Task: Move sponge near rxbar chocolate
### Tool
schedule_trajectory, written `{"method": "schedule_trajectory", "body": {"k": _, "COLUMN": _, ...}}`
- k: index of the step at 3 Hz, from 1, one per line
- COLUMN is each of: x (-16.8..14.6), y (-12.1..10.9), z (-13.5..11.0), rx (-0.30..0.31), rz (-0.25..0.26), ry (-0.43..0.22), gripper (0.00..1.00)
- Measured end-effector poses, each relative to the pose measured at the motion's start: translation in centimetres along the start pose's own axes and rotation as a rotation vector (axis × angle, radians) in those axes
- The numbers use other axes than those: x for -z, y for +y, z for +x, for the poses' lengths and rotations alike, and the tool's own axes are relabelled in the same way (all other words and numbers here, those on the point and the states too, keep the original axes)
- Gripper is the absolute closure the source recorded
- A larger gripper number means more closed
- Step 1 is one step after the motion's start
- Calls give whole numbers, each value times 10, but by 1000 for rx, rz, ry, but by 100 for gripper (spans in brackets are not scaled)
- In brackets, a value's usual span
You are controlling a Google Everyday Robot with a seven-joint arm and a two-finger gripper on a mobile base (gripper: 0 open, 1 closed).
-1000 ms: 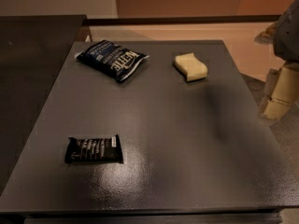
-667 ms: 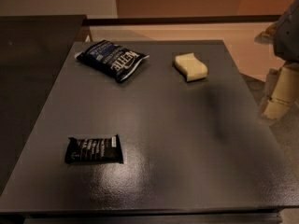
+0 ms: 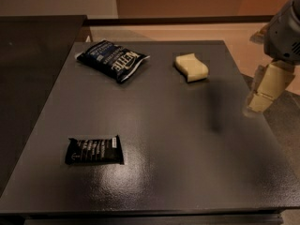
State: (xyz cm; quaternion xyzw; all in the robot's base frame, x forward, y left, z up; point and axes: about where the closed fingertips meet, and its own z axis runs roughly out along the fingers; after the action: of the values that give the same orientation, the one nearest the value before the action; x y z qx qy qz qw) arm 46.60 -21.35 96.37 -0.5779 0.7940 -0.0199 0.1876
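I am watching the gripper (image 3: pixel 260 96) hanging off the right edge of the dark table (image 3: pixel 187 172), just outside it and a little nearer to me than the sponge (image 3: pixel 191 67). Compared with a second ago it is sitting slightly further in toward the table, so I am reading this as the approach only just beginning. From this angle I cannot tell whether the gripper is open or closed, but it is holding nothing. Nothing else is moving. The sponge is lying flat and untouched at the far right of the table, the blue chip bag (image 3: pixel 112 60) is resting at the far left, and the rxbar chocolate (image 3: pixel 94 150) is lying near the front left, well apart from the sponge. So I am judging the task as not yet started in earnest. The arm is needing to swing in over the sponge, take it, and carry it diagonally across to the bar.
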Motion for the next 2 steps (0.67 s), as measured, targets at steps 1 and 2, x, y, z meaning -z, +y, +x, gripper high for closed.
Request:
{"method": "schedule_trajectory", "body": {"k": 1, "x": -28, "y": -24, "z": -8, "rx": -82, "rz": 15, "ry": -36, "gripper": 0}}
{"method": "schedule_trajectory", "body": {"k": 2, "x": -61, "y": -50, "z": -17, "rx": -162, "rz": 12, "ry": -78, "gripper": 0}}
